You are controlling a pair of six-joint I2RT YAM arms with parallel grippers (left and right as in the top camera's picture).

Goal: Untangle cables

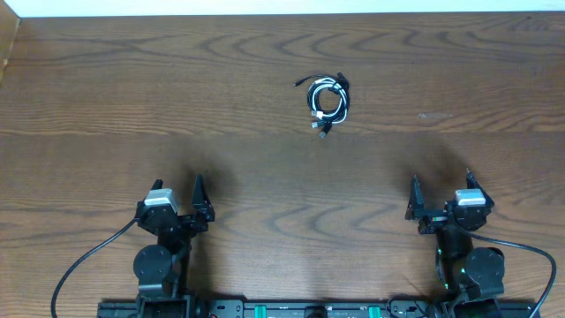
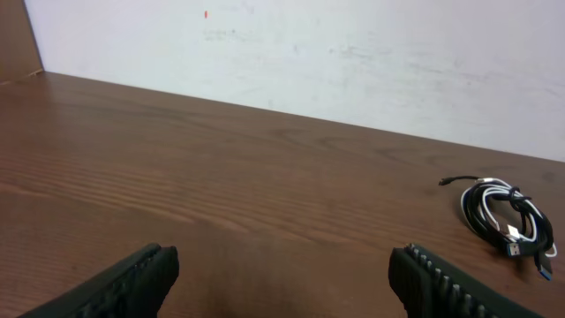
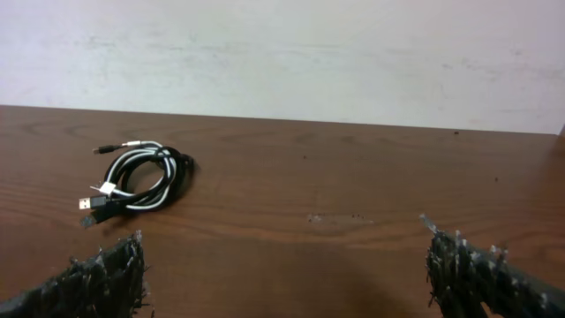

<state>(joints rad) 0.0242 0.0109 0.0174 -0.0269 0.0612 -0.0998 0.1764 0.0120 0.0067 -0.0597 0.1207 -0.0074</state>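
You see smooth wood-grain table [image 1: 106, 106] on every side of the coiled black and white cables [image 1: 328, 100], which lie at twelve o'clock near the far edge. Your left gripper [image 1: 179, 187] at seven o'clock and right gripper [image 1: 441, 187] at five both have their jaws apart.

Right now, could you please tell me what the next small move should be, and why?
Probably reach the right gripper forward and to its left toward the cables: they lie coiled together, untouched, the gripper stands open and empty, and it looks slightly nearer than the left gripper.
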